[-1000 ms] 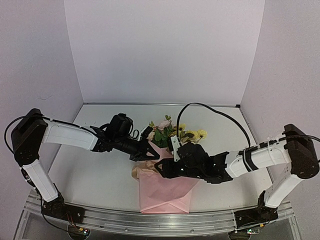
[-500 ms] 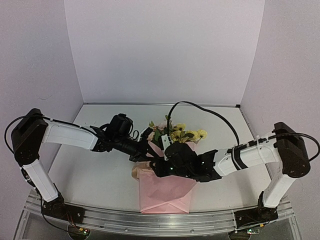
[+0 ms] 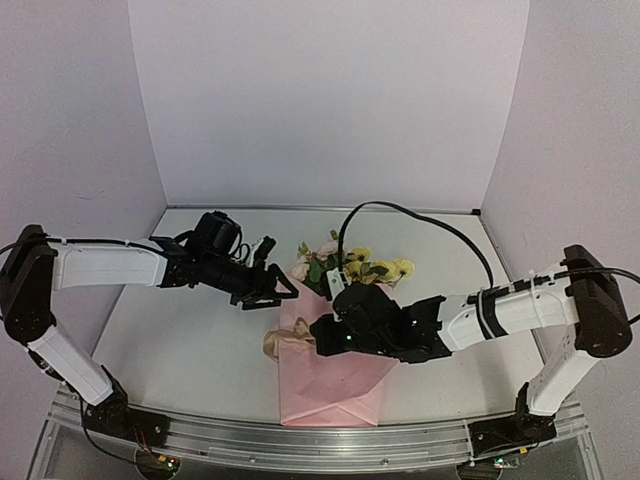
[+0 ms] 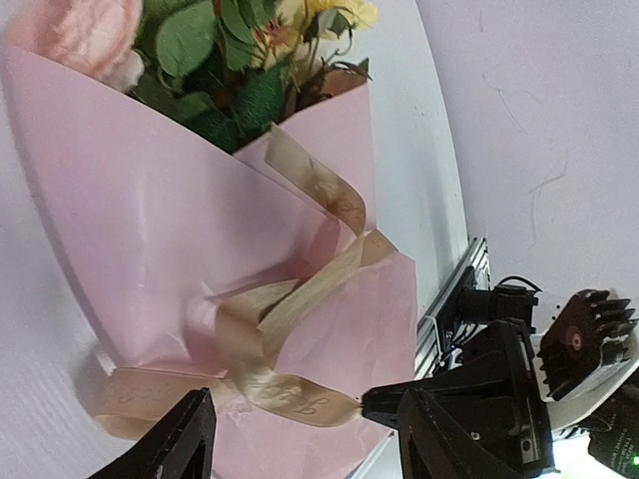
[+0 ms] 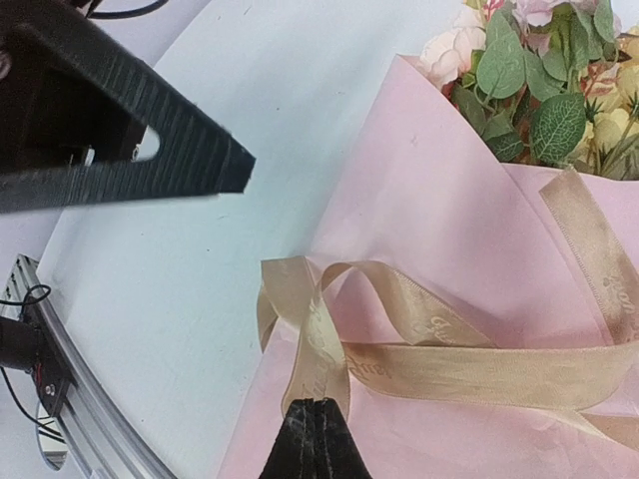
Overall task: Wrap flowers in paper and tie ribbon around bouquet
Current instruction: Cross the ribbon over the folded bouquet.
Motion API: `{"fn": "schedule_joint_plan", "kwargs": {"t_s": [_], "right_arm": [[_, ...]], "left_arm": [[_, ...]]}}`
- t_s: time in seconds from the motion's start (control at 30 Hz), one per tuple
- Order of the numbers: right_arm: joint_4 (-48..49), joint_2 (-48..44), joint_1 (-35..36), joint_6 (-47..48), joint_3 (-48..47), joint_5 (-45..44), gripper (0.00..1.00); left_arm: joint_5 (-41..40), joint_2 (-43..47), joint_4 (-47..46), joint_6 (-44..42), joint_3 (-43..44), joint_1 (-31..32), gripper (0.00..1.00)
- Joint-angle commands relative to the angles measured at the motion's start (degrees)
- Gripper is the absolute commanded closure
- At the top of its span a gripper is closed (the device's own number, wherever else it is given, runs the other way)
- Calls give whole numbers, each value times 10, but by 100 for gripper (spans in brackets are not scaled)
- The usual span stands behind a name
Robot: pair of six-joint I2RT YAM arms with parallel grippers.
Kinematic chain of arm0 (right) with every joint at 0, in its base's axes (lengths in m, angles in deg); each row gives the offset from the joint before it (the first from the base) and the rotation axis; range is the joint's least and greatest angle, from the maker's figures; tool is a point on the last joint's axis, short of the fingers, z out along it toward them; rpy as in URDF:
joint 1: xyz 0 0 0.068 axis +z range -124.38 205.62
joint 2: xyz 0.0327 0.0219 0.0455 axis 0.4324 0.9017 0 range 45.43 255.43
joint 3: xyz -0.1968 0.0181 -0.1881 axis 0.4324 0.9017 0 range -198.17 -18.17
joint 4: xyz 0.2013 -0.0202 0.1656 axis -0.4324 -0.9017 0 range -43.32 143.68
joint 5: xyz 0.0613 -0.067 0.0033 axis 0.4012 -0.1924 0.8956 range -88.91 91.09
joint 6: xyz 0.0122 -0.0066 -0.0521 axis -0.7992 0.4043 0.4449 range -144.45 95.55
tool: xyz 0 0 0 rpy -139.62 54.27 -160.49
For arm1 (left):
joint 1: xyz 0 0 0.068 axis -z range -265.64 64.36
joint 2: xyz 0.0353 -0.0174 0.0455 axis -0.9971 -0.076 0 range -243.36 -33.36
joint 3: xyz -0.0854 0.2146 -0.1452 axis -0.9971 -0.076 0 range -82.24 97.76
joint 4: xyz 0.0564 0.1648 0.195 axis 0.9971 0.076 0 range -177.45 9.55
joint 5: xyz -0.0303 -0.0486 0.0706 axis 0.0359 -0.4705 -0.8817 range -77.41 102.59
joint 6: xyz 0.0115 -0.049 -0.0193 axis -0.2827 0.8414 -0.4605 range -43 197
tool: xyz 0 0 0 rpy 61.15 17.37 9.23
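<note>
Where the pink paper's (image 3: 330, 390) left edge met the white table (image 3: 190, 350), the right gripper (image 5: 318, 439) was clamped tight on a loop of the tan ribbon (image 5: 399, 364). The ribbon crossed the bouquet (image 3: 345, 300), which lay mid-table with its flowers (image 3: 350, 265) toward the back wall (image 3: 320, 100). The left gripper (image 3: 280, 293) hung just left of the flowers, fingers spread, holding nothing. Open tabletop stretched to either side, and the paper's foot neared the front rail (image 3: 300, 440).
</note>
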Motion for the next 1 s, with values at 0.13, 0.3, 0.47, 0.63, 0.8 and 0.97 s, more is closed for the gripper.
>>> {"fn": "schedule_joint_plan", "kwargs": {"t_s": [0.13, 0.3, 0.47, 0.63, 0.8, 0.97], "right_arm": [[-59, -49, 3, -15, -31, -10, 100], [-94, -54, 3, -31, -51, -3, 100], [-101, -65, 3, -44, -56, 10, 100], [-102, -78, 3, -48, -52, 10, 100], [-103, -87, 3, -56, -45, 8, 100], [-103, -96, 3, -59, -39, 4, 100]], "left_arm": [[-133, 16, 175, -129, 22, -23, 45], [-162, -9, 213, -193, 38, 0, 48], [-216, -61, 254, -226, 83, 38, 45], [-199, -95, 244, -243, 109, 51, 42], [-177, -123, 245, -248, 134, 52, 46], [-143, -121, 248, -251, 134, 54, 51]]}}
